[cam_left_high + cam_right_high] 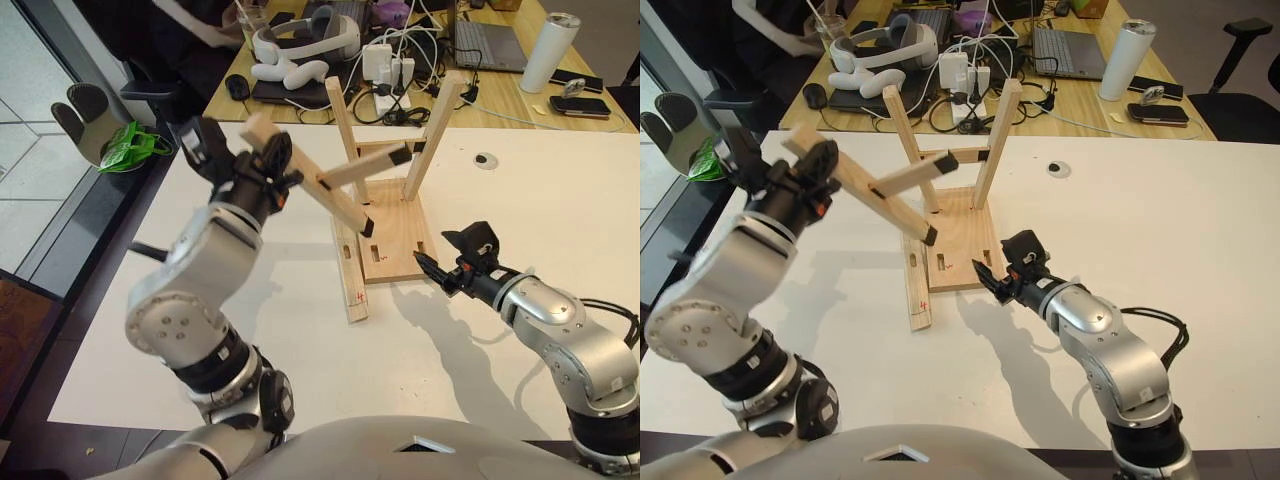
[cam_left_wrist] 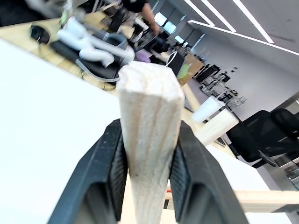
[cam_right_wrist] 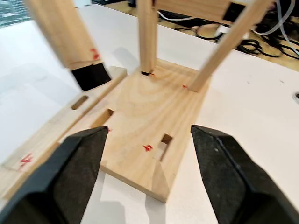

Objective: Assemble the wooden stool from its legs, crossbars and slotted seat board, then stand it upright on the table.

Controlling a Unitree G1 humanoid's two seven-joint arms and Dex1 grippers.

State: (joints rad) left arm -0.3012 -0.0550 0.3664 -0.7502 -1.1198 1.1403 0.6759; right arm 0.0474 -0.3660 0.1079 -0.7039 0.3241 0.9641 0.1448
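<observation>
The slotted seat board [image 1: 398, 240] lies flat on the white table, with two legs [image 1: 345, 125] [image 1: 436, 130] standing up from its far side. My left gripper [image 1: 262, 168] is shut on the upper end of a third leg [image 1: 318, 188], held tilted above the board's left side. Its black-tipped lower end [image 3: 87, 74] hangs just over the board. A crossbar [image 1: 362, 165] juts from this leg toward the standing legs. Another wooden piece [image 1: 351, 278] lies along the board's left edge. My right gripper [image 1: 436, 268] is open, low by the board's near right corner.
Behind the table is a desk with a headset [image 1: 305, 40], cables and chargers [image 1: 390, 70], a laptop [image 1: 490, 45], a tumbler [image 1: 548, 50] and a phone [image 1: 580, 105]. A green bag [image 1: 130, 145] sits off the left edge. A small grommet [image 1: 486, 160] lies far right.
</observation>
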